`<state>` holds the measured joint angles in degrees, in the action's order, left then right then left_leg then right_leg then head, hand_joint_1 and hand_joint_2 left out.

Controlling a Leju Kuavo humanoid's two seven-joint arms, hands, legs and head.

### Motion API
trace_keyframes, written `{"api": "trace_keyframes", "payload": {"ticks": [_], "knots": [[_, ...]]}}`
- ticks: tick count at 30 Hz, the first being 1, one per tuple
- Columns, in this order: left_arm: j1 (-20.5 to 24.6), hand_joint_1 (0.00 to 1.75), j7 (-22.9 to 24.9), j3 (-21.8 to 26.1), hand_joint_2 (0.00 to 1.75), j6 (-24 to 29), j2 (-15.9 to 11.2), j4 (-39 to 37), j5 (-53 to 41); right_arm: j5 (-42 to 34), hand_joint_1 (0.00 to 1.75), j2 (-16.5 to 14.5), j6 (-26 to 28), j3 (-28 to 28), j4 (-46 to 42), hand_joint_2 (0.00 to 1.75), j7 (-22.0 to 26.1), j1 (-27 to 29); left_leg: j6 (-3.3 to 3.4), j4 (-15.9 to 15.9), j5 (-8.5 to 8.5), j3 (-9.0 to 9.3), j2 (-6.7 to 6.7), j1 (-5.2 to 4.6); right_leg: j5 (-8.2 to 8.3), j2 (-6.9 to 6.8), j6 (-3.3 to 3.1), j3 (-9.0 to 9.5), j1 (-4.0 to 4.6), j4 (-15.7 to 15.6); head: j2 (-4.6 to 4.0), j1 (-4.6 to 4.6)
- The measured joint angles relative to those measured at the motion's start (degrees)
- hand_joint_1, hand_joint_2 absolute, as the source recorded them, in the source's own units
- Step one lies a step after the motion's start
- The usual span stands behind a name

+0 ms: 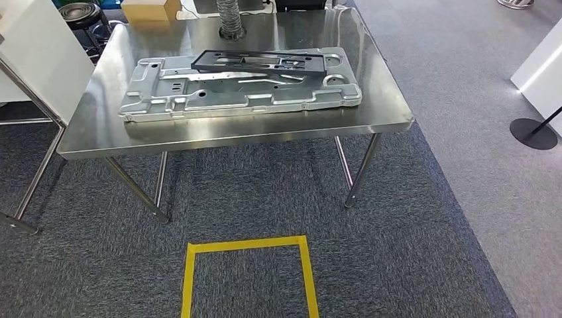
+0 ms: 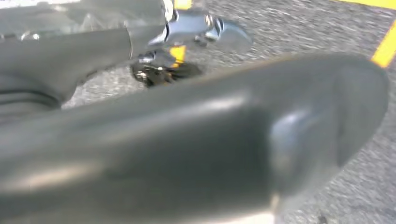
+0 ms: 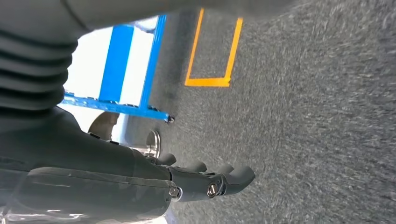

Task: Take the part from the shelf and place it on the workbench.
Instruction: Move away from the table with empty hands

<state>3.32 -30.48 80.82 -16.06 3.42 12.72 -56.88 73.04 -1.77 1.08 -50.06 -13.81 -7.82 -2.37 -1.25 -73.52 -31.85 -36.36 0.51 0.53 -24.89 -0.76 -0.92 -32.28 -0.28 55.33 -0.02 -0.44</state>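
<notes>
Though black part (image 1: 258, 61) flat on workbench (image 1: 265, 129), right hand (image 3: 140, 182) empty, fingers (image 3: 236, 177) apart; left hand (image 2: 187, 149) unclear.

The head view looks forward and down from high up, taking in the whole steel worktop (image 1: 238, 136) and, nearer, a yellow tape square (image 1: 248, 275) on grey carpet (image 1: 411, 265). Both wrist views sit close behind their own hands, aimed at the floor; the left is blurred. All three share carpet and yellow tape.
</notes>
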Motion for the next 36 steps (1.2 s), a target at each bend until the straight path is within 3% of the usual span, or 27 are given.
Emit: {"api": "trace_keyframes", "payload": {"ticks": [2, 4, 5, 6, 8, 9, 10, 12, 13, 14, 15, 17, 19, 20, 22, 24, 25, 27, 28, 29, 30, 31, 33, 35, 36], "knots": [[0.14, 0.0, -0.05, 0.01, 0.0, 0.03, -0.05, 0.0, 0.03, 0.23, 0.0, 0.0, 0.15, 0.06, 0.25, 0.0, 0.74, -0.21, 0.52, 6.57, 2.27, 5.95, -0.02, -0.09, 1.08, 0.03, 0.28, -1.91, 0.11, 0.78, 0.0, -0.02], [0.43, 0.0, -0.21, -0.01, 0.0, 0.02, -0.1, 0.0, 0.07, 0.39, 0.0, -0.01, 0.41, 0.1, 0.45, 0.0, 1.39, -0.41, 1.19, 15.27, 0.83, 11.93, -0.03, -0.38, 2.07, 0.0, 0.79, -2.91, 0.24, 1.36, 0.0, 0.03], [0.53, 0.0, -0.3, -0.01, 0.0, 0.02, -0.11, 0.0, 0.09, 0.44, 0.0, -0.02, 0.6, 0.11, 0.52, 0.0, 1.68, -0.49, 1.55, 17.91, -0.14, 13.4, -0.04, -0.59, 2.62, -0.05, 1.12, -3.11, 0.23, 1.41, 0.0, 0.03], [0.54, 0.0, -0.36, -0.01, 0.0, 0.02, -0.1, 0.0, 0.1, 0.49, 0.0, -0.02, 0.75, 0.12, 0.58, 0.0, 1.91, -0.51, 1.9, 19.16, -0.34, 13.7, -0.02, -0.7, 3.28, -0.1, 1.49, -3.23, 0.22, 1.28, 0.0, 0.06], [0.47, 0.0, -0.4, -0.01, 0.0, 0.04, -0.03, 0.0, 0.13, 0.53, 0.0, 0.03, 0.89, 0.12, 0.74, 0.0, 2.19, -0.58, 2.77, 19.45, 0.87, 12.64, 0.19, -0.56, 3.1, 0.06, 2.11, -3.74, 0.04, 1.49, 0.0, -0.02], [0.45, 0.0, -0.4, 0.0, 0.0, 0.05, 0.0, 0.0, 0.14, 0.53, 0.0, 0.05, 0.91, 0.12, 0.82, 0.0, 2.3, -0.57, 3.21, 19.56, 1.73, 11.91, 0.3, -0.44, 1.35, 0.21, 2.37, -4.28, -0.07, 2.66, 0.0, 0.11], [0.45, 0.0, -0.4, 0.01, 0.0, 0.08, 0.02, 0.0, 0.14, 0.55, 0.0, 0.07, 0.92, 0.12, 0.9, 0.0, 2.41, -0.56, 3.54, 19.62, 2.57, 11.03, 0.41, -0.38, -1.59, 0.36, 2.6, -5.03, -0.24, 5.08, 0.0, 0.25], [0.41, 0.0, -0.4, 0.01, 0.0, 0.14, 0.02, 0.0, 0.17, 0.58, 0.0, 0.08, 0.96, 0.12, 0.98, 0.0, 2.81, -0.51, 3.82, 19.45, 4.11, 9.0, 0.44, -0.51, -7.6, 0.46, 3.08, -6.68, -0.45, 12.56, 0.01, 0.57], [0.38, 0.0, -0.4, 0.01, 0.0, 0.17, 0.02, 0.0, 0.16, 0.61, 0.0, 0.08, 0.98, 0.12, 1.0, 0.0, 3.05, -0.51, 3.77, 19.25, 4.84, 7.89, 0.45, -0.56, -8.87, 0.48, 3.3, -7.07, -0.5, 15.99, 0.01, 0.59], [0.37, 0.0, -0.4, 0.01, 0.0, 0.19, 0.02, 0.0, 0.14, 0.61, 0.0, 0.09, 0.99, 0.12, 1.02, 0.0, 3.34, -0.53, 3.68, 18.94, 5.5, 6.73, 0.48, -0.58, -8.54, 0.47, 3.43, -6.74, -0.52, 17.94, 0.01, 0.58], [0.38, 0.0, -0.4, 0.01, 0.0, 0.19, 0.02, 0.0, 0.08, 0.57, 0.0, 0.09, 0.99, 0.12, 1.03, 0.0, 3.6, -0.54, 3.58, 18.53, 6.11, 5.54, 0.5, -0.58, -7.09, 0.47, 3.46, -5.4, -0.54, 17.82, 0.01, 0.61], [0.42, 0.0, -0.43, -0.01, 0.0, 0.19, 0.02, 0.0, -0.1, 0.2, 0.0, 0.1, 0.91, 0.11, 1.04, 0.0, 4.34, -0.62, 3.27, 17.56, 7.16, 3.42, 0.48, -0.59, -4.55, 0.49, 3.17, 0.38, -0.54, 11.6, 0.0, 0.63], [0.47, 0.0, -0.51, -0.03, 0.0, 0.14, 0.01, 0.0, -0.27, -0.61, 0.0, 0.15, 0.75, 0.02, 1.05, 0.0, 5.37, -0.86, 2.77, 16.69, 7.95, 2.02, 0.44, -0.73, -5.51, 0.49, 2.48, 6.66, -0.28, 2.76, 0.0, 0.57], [0.51, 0.0, -0.56, -0.04, 0.0, 0.11, 0.01, 0.0, -0.35, -1.12, 0.0, 0.16, 0.61, -0.11, 1.07, 0.0, 5.94, -0.97, 2.45, 16.5, 8.34, 1.66, 0.45, -0.78, -6.39, 0.49, 2.06, 8.29, -0.11, 0.04, 0.0, 0.56], [0.54, 0.0, -0.58, -0.05, 0.0, 0.1, -0.04, 0.0, -0.44, -2.11, 0.0, 0.17, 0.11, -0.62, 1.11, 0.0, 7.01, -1.0, 1.7, 16.58, 9.14, 1.32, 0.49, -0.69, -6.53, 0.44, 1.18, 8.53, -0.02, -1.51, 0.0, 0.52], [0.47, 0.0, -0.4, -0.04, 0.0, 0.3, -0.1, 0.0, -0.45, -2.96, 0.0, 0.18, -0.5, -1.28, 1.19, 0.0, 8.01, -0.9, 1.02, 15.25, 7.7, 0.59, 0.26, -0.46, -5.45, 0.27, 0.31, 7.81, -0.16, -1.7, 0.0, 0.43], [0.41, 0.0, -0.26, -0.03, 0.0, 0.45, -0.13, 0.0, -0.45, -3.3, 0.0, 0.19, -0.77, -1.58, 1.23, 0.0, 8.45, -0.84, 0.7, 13.01, 5.59, -0.27, 0.13, -0.36, -4.84, 0.18, 0.0, 7.31, -0.23, -1.79, 0.0, 0.33], [0.33, 0.0, -0.03, -0.04, 0.0, 0.74, -0.11, 0.0, -0.46, -3.72, 0.0, 0.2, -1.07, -2.14, 1.28, 0.0, 8.98, -0.75, 0.18, 5.55, 0.32, -2.71, 0.0, -0.15, -3.89, 0.12, -0.24, 6.09, -0.14, -1.7, 0.0, 0.08], [0.31, 0.0, 0.05, -0.04, 0.0, 0.8, -0.11, 0.0, -0.46, -3.81, 0.0, 0.2, -1.15, -2.37, 1.31, 0.0, 9.1, -0.67, -0.01, 2.04, -1.22, -3.6, 0.0, -0.06, -3.47, 0.12, -0.22, 5.5, -0.09, -1.62, 0.0, 0.06], [0.28, 0.0, 0.09, -0.04, 0.0, 0.88, -0.11, 0.0, -0.46, -3.85, 0.0, 0.2, -1.16, -2.57, 1.33, 0.0, 9.12, -0.6, -0.12, 0.18, -1.61, -3.6, 0.0, 0.01, -3.13, 0.12, -0.14, 4.95, -0.06, -1.51, 0.0, 0.05], [0.25, 0.0, 0.12, -0.04, 0.0, 0.93, -0.12, 0.0, -0.46, -3.85, 0.0, 0.2, -1.18, -2.72, 1.35, 0.0, 9.13, -0.53, -0.14, 0.71, -0.92, -2.42, 0.0, 0.06, -2.86, 0.14, -0.03, 4.5, -0.06, -1.35, 0.0, 0.04], [0.24, 0.0, 0.14, -0.04, 0.0, 0.98, -0.13, 0.0, -0.45, -3.86, 0.0, 0.2, -1.19, -2.83, 1.37, 0.0, 9.13, -0.48, -0.07, 3.62, 0.45, -0.07, 0.0, 0.09, -2.68, 0.15, 0.1, 4.15, -0.07, -1.15, 0.0, 0.03], [0.3, 0.0, 0.14, -0.04, 0.0, 1.01, -0.17, 0.0, -0.45, -3.87, 0.0, 0.19, -1.19, -2.95, 1.39, 0.0, 9.16, -0.46, 0.42, 12.52, 2.64, 5.89, -0.01, 0.04, -2.51, 0.16, 0.42, 3.58, -0.04, -0.58, 0.0, 0.03], [0.34, 0.0, 0.14, -0.04, 0.0, 1.0, -0.2, 0.0, -0.46, -3.88, 0.0, 0.18, -1.19, -3.05, 1.4, 0.0, 9.19, -0.5, 1.15, 17.23, 3.16, 8.56, -0.02, -0.18, -2.36, 0.14, 0.96, 3.16, 0.08, -0.12, 0.0, 0.04], [0.32, 0.0, 0.15, -0.04, 0.0, 1.01, -0.2, 0.0, -0.46, -3.88, 0.0, 0.17, -1.18, -3.14, 1.4, 0.0, 9.19, -0.52, 1.47, 17.49, 3.09, 8.46, -0.03, -0.31, -2.24, 0.14, 1.3, 3.01, 0.13, -0.05, 0.0, 0.04]]}}
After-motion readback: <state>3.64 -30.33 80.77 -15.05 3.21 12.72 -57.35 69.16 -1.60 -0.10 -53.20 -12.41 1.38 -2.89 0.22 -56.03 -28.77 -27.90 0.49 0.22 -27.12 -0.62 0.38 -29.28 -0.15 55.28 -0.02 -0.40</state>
